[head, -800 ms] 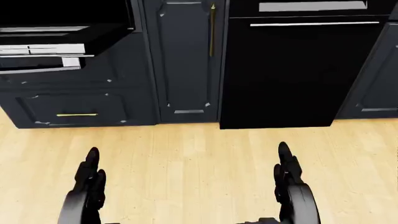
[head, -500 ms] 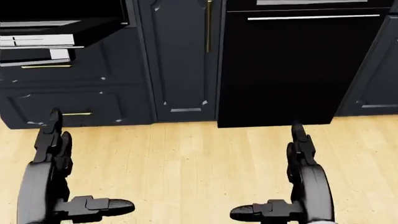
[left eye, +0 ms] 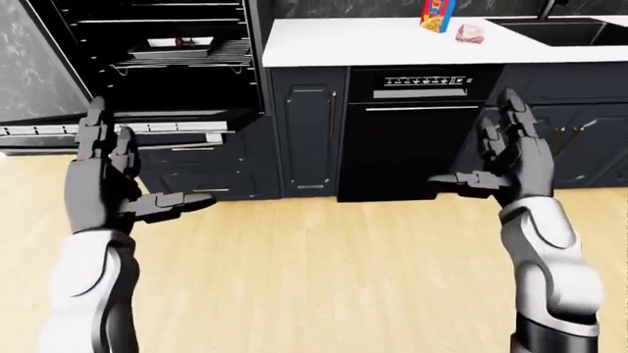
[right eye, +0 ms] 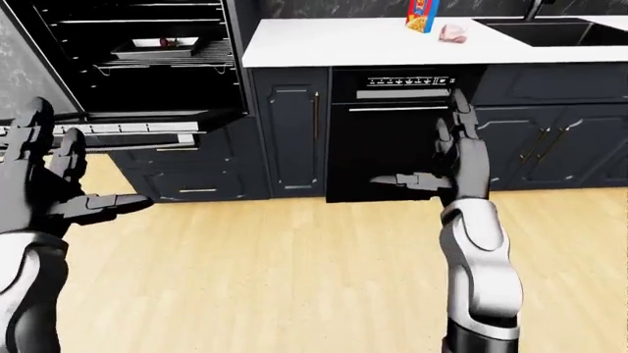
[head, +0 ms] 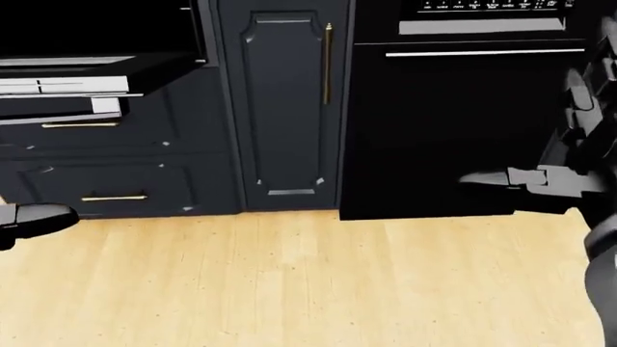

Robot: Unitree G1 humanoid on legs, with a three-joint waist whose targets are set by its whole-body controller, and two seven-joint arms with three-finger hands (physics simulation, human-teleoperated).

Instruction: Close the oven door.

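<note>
Dark cabinets surround me; oven door (left eye: pixel 147 132) hangs open at left. Both hands, left hand (left eye: pixel 103 184) and right hand (left eye: pixel 510 158), show spread fingers, empty. Next I step left and reach under it.

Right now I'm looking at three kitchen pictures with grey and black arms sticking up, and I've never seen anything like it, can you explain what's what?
These are simulator renders from cameras on a humanoid robot's head, looking out over its own arms. Two views are its eyes; the third looks lower, at the cabinets and floor. The left hand and right hand are raised with fingers spread, holding nothing. At upper left the oven door hangs open, with a tray on a rack inside. On the white counter stand a colourful box and a small pink packet.
</note>
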